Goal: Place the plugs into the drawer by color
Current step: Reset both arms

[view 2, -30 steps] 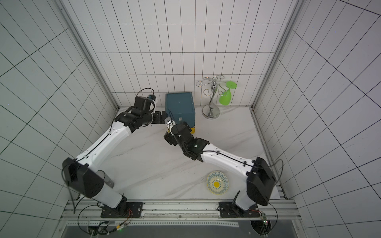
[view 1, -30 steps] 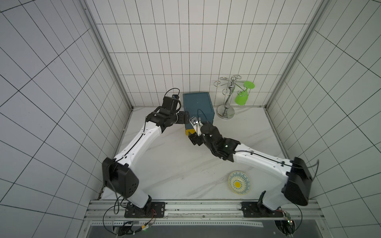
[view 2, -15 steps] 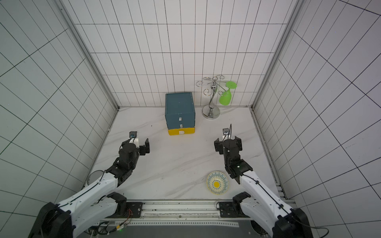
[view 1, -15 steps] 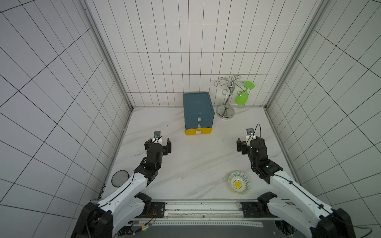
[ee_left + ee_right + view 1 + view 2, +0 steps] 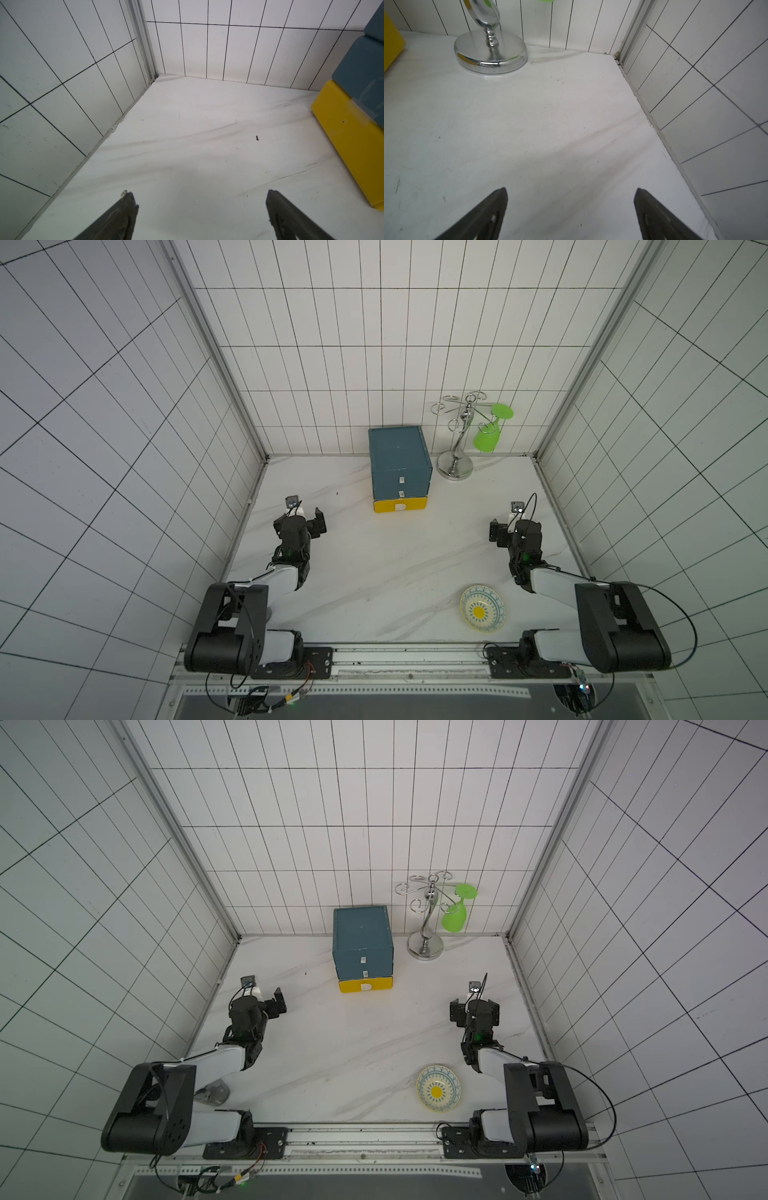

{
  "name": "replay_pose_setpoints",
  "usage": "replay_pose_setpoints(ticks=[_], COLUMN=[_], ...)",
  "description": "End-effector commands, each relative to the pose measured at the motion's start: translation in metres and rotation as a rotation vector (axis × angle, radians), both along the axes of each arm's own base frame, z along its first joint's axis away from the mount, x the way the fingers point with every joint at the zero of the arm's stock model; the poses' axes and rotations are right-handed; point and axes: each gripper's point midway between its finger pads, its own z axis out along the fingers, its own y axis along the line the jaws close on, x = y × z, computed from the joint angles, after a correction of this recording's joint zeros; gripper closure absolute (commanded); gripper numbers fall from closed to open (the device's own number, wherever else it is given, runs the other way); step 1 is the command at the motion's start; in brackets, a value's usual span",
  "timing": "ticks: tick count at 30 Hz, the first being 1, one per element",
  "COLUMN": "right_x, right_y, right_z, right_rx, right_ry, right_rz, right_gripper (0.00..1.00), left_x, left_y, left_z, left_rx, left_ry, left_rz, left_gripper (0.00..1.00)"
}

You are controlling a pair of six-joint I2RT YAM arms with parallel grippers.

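Note:
No plugs show in any view. The drawer unit point(image 5: 400, 460) point(image 5: 362, 940) is a blue box at the back of the table, with a yellow bottom drawer point(image 5: 400, 504) point(image 5: 365, 984) whose front sticks out slightly. All drawers look pushed in. My left gripper point(image 5: 308, 516) point(image 5: 268, 996) point(image 5: 199, 197) hovers open and empty at the table's left, with the yellow drawer point(image 5: 349, 145) off to its side. At the table's right my right gripper point(image 5: 515, 526) point(image 5: 474, 1009) point(image 5: 571, 193) is also open, with only bare tabletop between its fingers.
A chrome glass stand point(image 5: 457, 456) point(image 5: 491, 55) holding a green glass point(image 5: 488, 435) stands right of the drawer unit. A patterned dish point(image 5: 482, 608) point(image 5: 439, 1088) lies near the front right. A grey round object point(image 5: 212, 1092) sits under my left arm. Tiled walls close three sides.
A second ago both arms reached in at the drawer unit's front. They have since drawn back to their own sides of the table, both grippers open.

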Motion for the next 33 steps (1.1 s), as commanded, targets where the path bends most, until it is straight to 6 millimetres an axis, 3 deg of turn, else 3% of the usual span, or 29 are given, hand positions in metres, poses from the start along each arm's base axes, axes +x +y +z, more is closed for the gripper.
replay_pose_setpoints(ticks=[1, 3, 5, 8, 13, 14, 15, 16, 17, 18, 21, 23, 27, 33], right_x=[0.015, 0.019, 0.022, 0.026, 0.025, 0.025, 0.026, 0.026, 0.025, 0.025, 0.026, 0.026, 0.026, 0.026], right_y=[-0.022, -0.039, -0.020, -0.022, -0.030, -0.030, -0.030, -0.030, -0.030, -0.030, -0.030, -0.030, -0.030, -0.030], right_z=[0.009, -0.006, -0.011, -0.010, -0.011, -0.011, -0.010, -0.010, -0.011, -0.011, -0.011, -0.011, -0.011, -0.011], right_rx=[0.044, 0.136, 0.125, 0.140, 0.148, 0.148, 0.149, 0.150, 0.150, 0.152, 0.152, 0.152, 0.153, 0.153], right_ry=[-0.119, -0.076, -0.023, -0.040, -0.015, -0.015, -0.024, -0.024, -0.016, -0.016, -0.019, -0.020, -0.018, -0.019], right_rz=[-0.091, -0.107, 0.016, 0.005, -0.037, -0.037, -0.037, -0.035, -0.036, -0.034, -0.035, -0.035, -0.033, -0.033], right_gripper=[0.01, 0.01, 0.01, 0.01, 0.01, 0.01, 0.01, 0.01, 0.01, 0.01, 0.01, 0.01, 0.01, 0.01], left_x=[0.012, 0.020, 0.022, 0.018, 0.008, 0.004, 0.004, 0.012, 0.012, 0.013, 0.022, 0.025, 0.024, 0.025], left_y=[-0.016, -0.020, -0.023, -0.026, 0.018, 0.021, 0.018, 0.001, -0.008, -0.003, 0.003, 0.004, 0.004, 0.008], left_z=[0.004, -0.001, -0.003, -0.002, 0.005, -0.002, -0.010, -0.003, -0.017, -0.023, -0.015, -0.024, -0.018, -0.021], left_rx=[-0.031, -0.026, -0.027, -0.030, -0.134, -0.134, -0.123, -0.090, -0.082, -0.087, -0.068, -0.082, -0.066, -0.079], left_ry=[0.003, 0.039, 0.052, 0.040, -0.044, -0.076, -0.122, -0.214, -0.130, -0.022, -0.112, -0.004, -0.082, -0.022], left_rz=[-0.091, -0.124, -0.149, -0.168, -0.032, -0.029, -0.050, -0.165, -0.200, -0.152, -0.106, -0.094, -0.101, -0.072], left_gripper=[0.01, 0.01, 0.01, 0.01, 0.01, 0.01, 0.01, 0.03, 0.01, 0.02, 0.02, 0.01, 0.01, 0.02])
